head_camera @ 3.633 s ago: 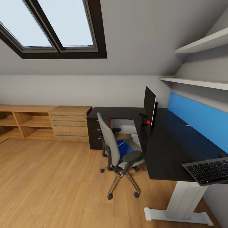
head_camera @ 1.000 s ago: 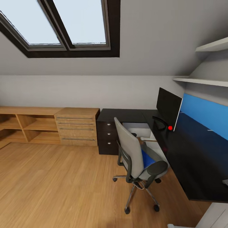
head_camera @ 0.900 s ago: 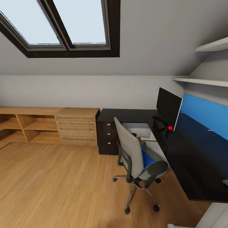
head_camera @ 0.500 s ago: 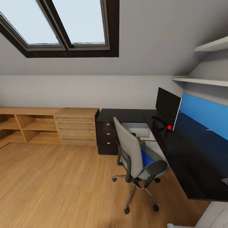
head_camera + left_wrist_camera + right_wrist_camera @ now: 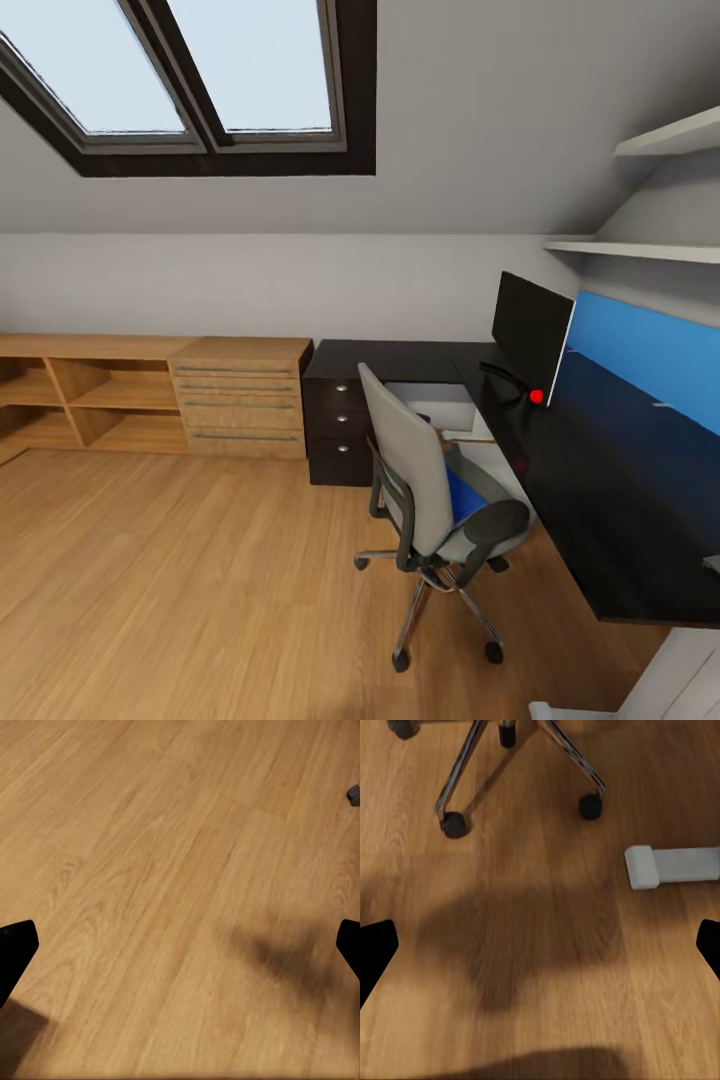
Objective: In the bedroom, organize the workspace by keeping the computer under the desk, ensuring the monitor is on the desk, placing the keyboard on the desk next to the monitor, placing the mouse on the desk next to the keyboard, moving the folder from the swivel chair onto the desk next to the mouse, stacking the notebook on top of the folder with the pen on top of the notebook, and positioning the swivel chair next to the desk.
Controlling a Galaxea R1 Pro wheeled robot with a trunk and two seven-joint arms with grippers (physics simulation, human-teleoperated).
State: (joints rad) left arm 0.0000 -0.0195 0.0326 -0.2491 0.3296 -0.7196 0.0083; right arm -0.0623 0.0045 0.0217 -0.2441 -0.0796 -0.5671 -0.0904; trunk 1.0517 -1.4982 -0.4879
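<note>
Still approaching grey upholstered swivel chair (image 5: 425, 490) with flat bright blue folder (image 5: 463, 497) on seat beside black-topped table (image 5: 600, 500); both grippers (image 5: 180, 952) (image 5: 540, 952) spread, empty; next, reach for folder.

Light-wood cabinet (image 5: 150, 395) below skylight (image 5: 190, 75); wall shelves (image 5: 640, 250).

No text, label, brand, number or sign can be read anywhere in these views.

Matte black, blunt, plain fingertips (image 5: 16, 945) on L gripper; same on R fingertips (image 5: 376, 945); no markings visible.
</note>
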